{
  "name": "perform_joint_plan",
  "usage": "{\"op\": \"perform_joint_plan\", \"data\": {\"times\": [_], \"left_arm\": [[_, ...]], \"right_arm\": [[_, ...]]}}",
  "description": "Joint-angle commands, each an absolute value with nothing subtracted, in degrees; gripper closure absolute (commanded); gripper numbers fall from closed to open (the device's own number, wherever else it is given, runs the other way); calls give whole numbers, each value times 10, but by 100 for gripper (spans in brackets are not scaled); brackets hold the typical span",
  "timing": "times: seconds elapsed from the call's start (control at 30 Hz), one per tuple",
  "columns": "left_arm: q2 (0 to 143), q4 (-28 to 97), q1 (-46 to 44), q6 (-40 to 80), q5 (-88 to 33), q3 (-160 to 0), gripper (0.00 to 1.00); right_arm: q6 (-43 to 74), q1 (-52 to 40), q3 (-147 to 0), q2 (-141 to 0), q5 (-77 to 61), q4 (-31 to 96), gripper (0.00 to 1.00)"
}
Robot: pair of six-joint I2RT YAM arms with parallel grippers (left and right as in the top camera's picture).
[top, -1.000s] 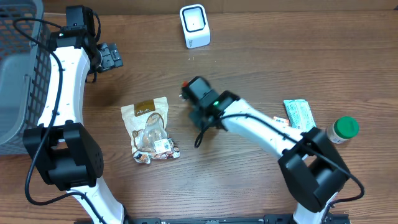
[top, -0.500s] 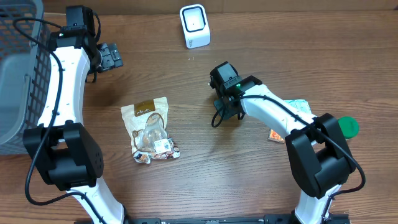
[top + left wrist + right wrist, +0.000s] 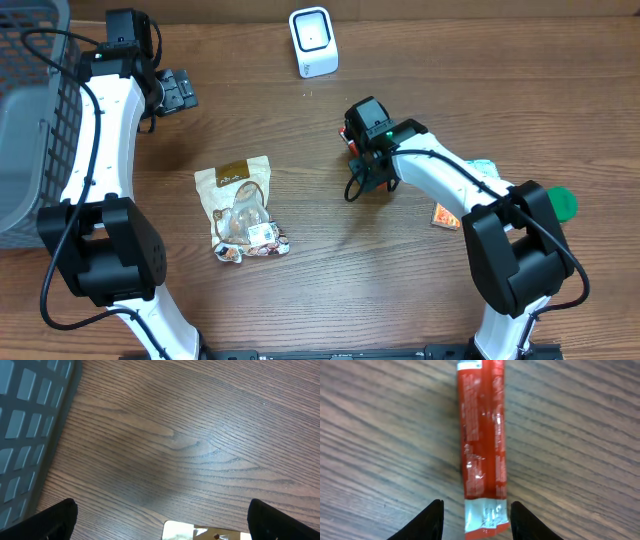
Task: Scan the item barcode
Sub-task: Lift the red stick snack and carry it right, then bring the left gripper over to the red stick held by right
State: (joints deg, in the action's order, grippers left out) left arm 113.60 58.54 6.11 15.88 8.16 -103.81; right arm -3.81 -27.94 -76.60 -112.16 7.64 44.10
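red stick sachet [image 3: 482,445] flat on table [image 3: 380,435], centre-right, nearer than white scanner [image 3: 312,40]. right gripper [image 3: 476,507] part-open astride its end, gripping nothing. left gripper [image 3: 162,512] wide, empty. judged light, floppy, slick: pinch across narrow width.

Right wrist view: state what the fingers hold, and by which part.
Nothing. The red stick packet lies flat on the table, its silver end between the right gripper's parted fingers, unclamped.
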Motion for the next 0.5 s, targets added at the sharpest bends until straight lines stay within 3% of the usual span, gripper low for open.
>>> {"op": "perform_joint_plan", "data": {"times": [0.0,0.17,0.33,0.47], "left_arm": [[1129,585,59,152,79,-1042,0],[1129,582,59,161,69,-1042,0],[1130,620,58,188,-132,-1042,0],[1131,621,30,189,-209,-1039,0]], "right_arm": [[14,-260,-771,-1123,66,437,57],[19,-233,-771,-1123,-36,437,57],[19,-205,-771,-1123,-66,447,56],[10,-171,-771,-1123,-123,456,56]]}}
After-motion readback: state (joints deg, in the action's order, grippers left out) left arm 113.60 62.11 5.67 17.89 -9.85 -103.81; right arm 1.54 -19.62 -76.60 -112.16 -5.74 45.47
